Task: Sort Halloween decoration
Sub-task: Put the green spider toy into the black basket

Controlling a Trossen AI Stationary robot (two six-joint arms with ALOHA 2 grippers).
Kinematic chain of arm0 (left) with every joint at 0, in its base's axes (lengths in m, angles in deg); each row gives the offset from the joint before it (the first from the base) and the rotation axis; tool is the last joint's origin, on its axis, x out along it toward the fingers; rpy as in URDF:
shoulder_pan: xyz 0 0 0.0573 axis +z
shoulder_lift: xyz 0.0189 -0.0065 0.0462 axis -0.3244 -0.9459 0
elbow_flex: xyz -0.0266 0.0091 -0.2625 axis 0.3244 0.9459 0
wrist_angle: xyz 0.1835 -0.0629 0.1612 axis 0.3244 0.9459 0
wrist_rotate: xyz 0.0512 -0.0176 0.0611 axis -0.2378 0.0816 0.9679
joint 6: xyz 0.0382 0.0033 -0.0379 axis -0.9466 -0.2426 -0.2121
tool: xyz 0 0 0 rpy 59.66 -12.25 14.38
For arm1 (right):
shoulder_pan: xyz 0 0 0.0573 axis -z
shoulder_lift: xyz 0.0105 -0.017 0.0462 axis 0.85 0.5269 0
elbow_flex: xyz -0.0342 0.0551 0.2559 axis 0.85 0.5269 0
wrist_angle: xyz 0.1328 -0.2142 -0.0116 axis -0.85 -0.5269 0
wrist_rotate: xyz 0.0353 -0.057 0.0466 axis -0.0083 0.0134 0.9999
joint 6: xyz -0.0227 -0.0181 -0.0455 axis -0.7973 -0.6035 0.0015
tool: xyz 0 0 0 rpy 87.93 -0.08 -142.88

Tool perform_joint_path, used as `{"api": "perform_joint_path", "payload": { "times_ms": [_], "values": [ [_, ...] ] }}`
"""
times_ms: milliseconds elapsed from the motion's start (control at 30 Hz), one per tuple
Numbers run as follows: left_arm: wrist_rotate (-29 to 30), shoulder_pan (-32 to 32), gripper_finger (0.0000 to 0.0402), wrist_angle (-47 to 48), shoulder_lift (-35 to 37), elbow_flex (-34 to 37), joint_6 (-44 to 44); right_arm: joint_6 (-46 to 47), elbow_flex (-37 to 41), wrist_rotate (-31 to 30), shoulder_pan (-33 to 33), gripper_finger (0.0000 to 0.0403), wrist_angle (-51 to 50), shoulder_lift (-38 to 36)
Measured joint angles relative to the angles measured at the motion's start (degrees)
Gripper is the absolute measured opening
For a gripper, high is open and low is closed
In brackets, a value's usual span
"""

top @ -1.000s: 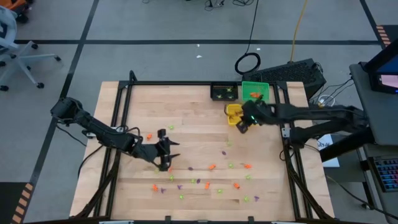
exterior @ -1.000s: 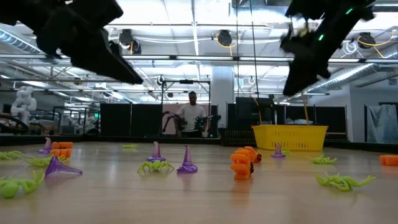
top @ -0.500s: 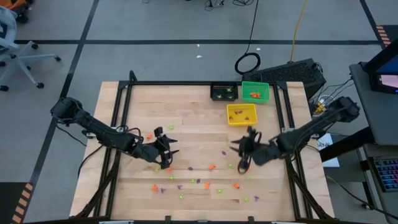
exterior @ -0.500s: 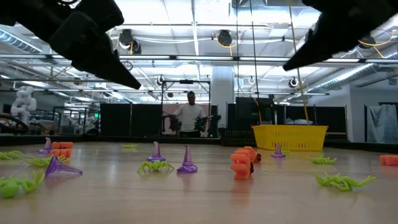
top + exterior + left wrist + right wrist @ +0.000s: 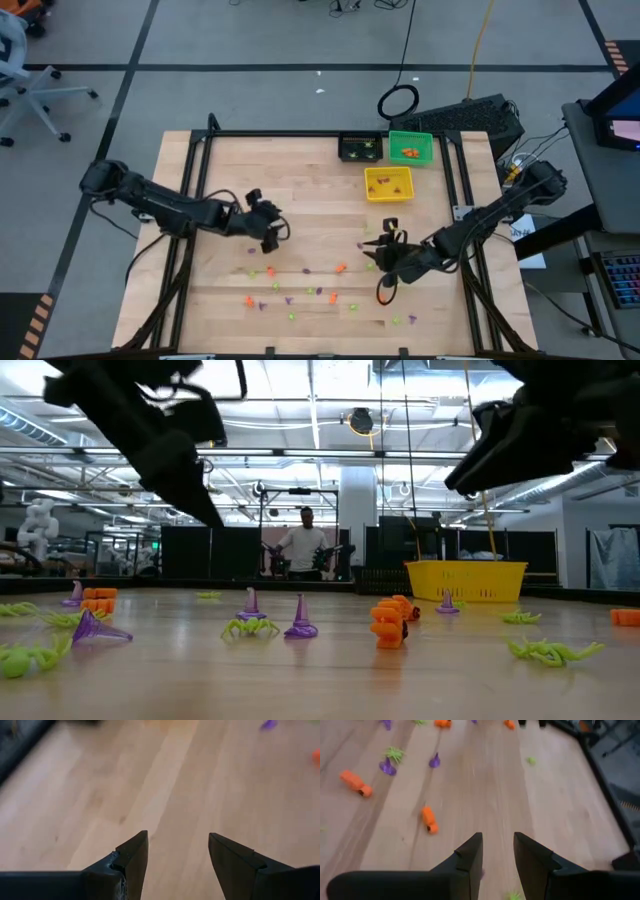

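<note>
Right wrist view has my right gripper [image 5: 497, 851] empty, its two fingers standing a little apart over bare wood, so I judge I am between drops and hunting for the next trinket to sort. Nearest ahead of those fingers lies an orange trinket [image 5: 429, 819] on the tabletop, off to one side of the line between the fingertips; farther out are a second orange piece [image 5: 355, 782], two purple witch hats [image 5: 387, 767] and a green spider [image 5: 395, 754], the spider right against one of the hats. From above, that gripper [image 5: 386, 256] sits over the front right of the wooden table [image 5: 300, 170], with the scattered Halloween decoration [image 5: 341, 268] spread along the front half around and beside it. My next move, as I read it, calls for swinging across to centre one small piece between the fingers, then coming down close to the wood, since each piece is small. My left gripper [image 5: 177, 854] hangs with fingers apart and nothing between them, over bare wood at left of centre [image 5: 268, 226]. The yellow bin [image 5: 388, 183], green bin [image 5: 410, 147] and black bin [image 5: 360, 148] wait at the back right.
</note>
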Motion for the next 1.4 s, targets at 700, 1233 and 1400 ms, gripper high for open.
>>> {"api": "perform_joint_path", "payload": {
  "times_ms": [700, 1233, 1400],
  "values": [
    [-10.84, 14.27, 0.0219, 4.32, -0.28, -0.07, -4.8, -15.83, -0.25, 0.15, 0.17, 0.0095, 9.39, -0.03],
    [-14.68, 17.75, 0.0228, 4.47, -5.02, -0.11, -13.2, -14.47, -0.25, 0.09, 0.17, 0.0095, 9.26, -0.03],
    [-15.42, 17.75, 0.0228, 4.22, -7.46, -0.11, -13.55, -13.64, -0.25, 0.09, 0.17, 0.0095, 9.23, -0.04]
  ]
}}
